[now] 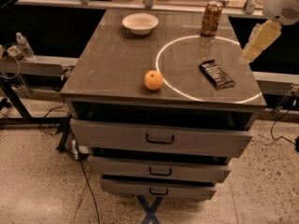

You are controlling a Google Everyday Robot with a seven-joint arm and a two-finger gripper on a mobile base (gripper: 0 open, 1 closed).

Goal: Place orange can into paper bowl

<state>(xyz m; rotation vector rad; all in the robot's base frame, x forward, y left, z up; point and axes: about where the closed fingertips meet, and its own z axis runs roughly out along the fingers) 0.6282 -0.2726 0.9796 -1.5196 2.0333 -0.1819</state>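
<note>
Orange can (211, 18) upright, hand (251, 50) to its right

Gripper (252, 45) at right edge, orange can (211, 18) upright — paper bowl (140, 23) apart

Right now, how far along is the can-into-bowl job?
Nothing done: the orange can stands upright at the back right of the cabinet top, apart from the empty paper bowl at back centre. Nothing in hand: the gripper hangs off the right edge, clear of the can. Left: reach, grasp, carry, place.

end effector (256, 45) upper right, angled downward
</note>
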